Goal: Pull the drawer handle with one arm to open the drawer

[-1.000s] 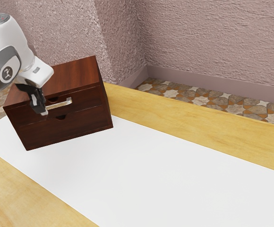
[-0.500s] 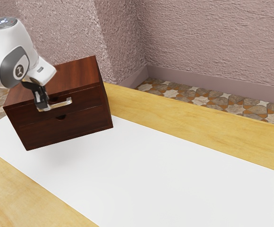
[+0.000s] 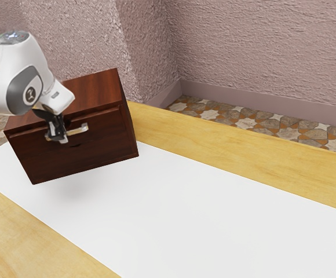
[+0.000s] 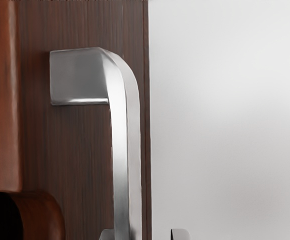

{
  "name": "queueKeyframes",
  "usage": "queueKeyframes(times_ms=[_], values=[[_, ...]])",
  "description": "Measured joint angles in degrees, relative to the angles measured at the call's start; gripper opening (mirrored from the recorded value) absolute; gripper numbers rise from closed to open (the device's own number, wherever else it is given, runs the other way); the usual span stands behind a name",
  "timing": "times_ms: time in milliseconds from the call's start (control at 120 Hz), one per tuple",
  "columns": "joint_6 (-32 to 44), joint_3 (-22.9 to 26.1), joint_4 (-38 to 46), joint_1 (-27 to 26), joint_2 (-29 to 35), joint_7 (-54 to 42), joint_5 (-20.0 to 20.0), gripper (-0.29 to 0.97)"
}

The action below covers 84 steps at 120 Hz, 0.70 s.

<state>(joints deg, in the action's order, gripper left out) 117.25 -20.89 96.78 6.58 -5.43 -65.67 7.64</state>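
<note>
A dark wooden drawer cabinet [image 3: 101, 142] stands on the table at the exterior view's left. A silver bar handle [image 3: 78, 130] crosses its upper drawer front. My black gripper [image 3: 57, 134] reaches down over the cabinet's top and is open around the drawer handle at its left end. In the wrist view the bent silver handle [image 4: 125, 150] runs along the dark drawer front down to my fingertips [image 4: 107, 234], which stand on either side of it. A small round recess [image 3: 75, 143] marks the lower drawer.
A white mat [image 3: 185, 214] covers the middle of the light wooden table [image 3: 255, 153], stretching toward the exterior view's right. A rough pinkish wall [image 3: 243, 46] stands behind, with patterned floor tiles [image 3: 255, 124] below it.
My hand has shifted a little to the right along the handle and turned. The handle now sits slightly lower in the exterior view, toward the front of the cabinet.
</note>
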Motion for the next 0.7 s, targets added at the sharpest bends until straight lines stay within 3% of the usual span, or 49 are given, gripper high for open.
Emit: queueKeyframes(times_ms=[300,700], values=[[0.5,0.4,10.0,-3.2,8.3,-0.5,0.2,-0.11],[0.5,1.3,20.2,-7.7,18.3,-0.9,0.4,-0.12]])
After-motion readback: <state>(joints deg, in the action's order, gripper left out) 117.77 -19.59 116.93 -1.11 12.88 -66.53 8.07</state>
